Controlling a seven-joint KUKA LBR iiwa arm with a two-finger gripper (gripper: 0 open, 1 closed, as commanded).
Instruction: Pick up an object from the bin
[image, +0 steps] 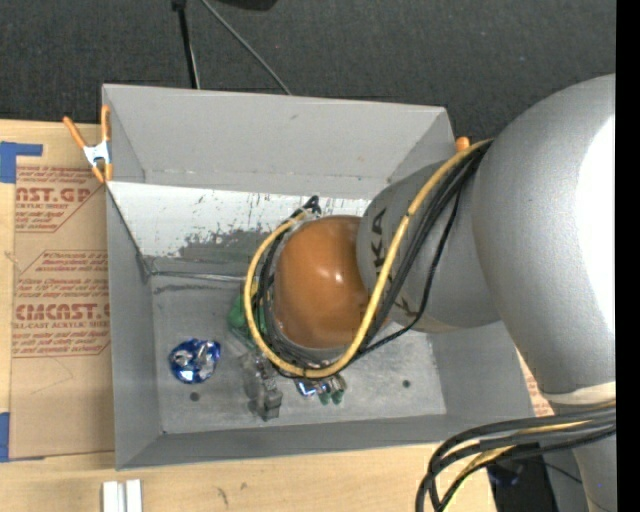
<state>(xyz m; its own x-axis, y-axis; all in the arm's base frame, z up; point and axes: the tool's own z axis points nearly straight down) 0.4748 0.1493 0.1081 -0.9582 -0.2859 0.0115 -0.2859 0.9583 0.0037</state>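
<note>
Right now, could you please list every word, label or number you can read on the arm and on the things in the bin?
"KA": black letters on the arm's grey link; any further letters are hidden.
Blue and silver crumpled thing, on the left of the bin's floor: no legible print.
Green thing beside the orange cover: no print to be seen.

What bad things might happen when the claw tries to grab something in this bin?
1. The claw is over bare floor, with the shiny blue ball and other things beside it, so it might come up with nothing.
2. A green thing is mostly hidden under the arm's orange cover; the arm could shove or squash it.
3. The claw is close to the bin's front wall and might bump it.
</note>
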